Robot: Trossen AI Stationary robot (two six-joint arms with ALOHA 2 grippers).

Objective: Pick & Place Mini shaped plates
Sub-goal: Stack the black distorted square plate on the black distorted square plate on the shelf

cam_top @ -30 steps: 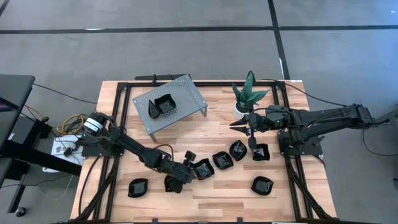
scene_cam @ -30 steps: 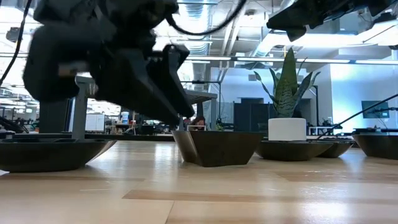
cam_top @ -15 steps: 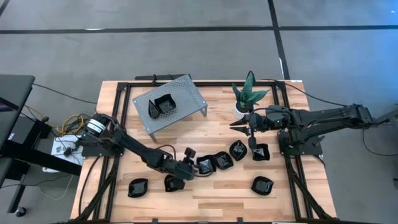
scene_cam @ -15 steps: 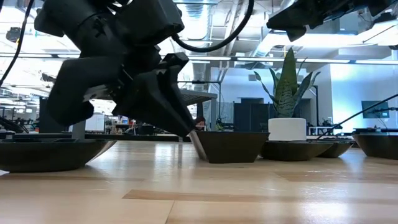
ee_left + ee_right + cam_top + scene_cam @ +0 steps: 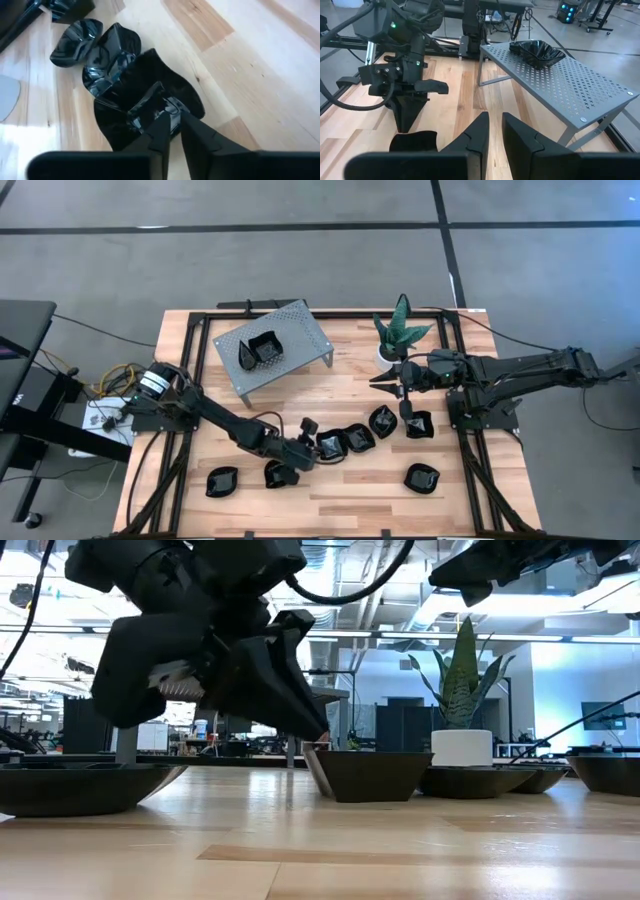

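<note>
Left hand (image 5: 311, 452) grips a plate (image 5: 329, 446) rim

Its fingers (image 5: 159, 131) pinch the near edge of the black plate, mid-surface (image 5: 350, 395), beside other plates (image 5: 358, 438). Right hand (image 5: 384, 383) hovers by the plant (image 5: 400, 330), fingers nearly together, empty

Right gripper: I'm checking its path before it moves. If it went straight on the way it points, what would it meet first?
Probably the bare table top; the grey perforated stand lies off to one side. Depth is hard to judge.
</note>
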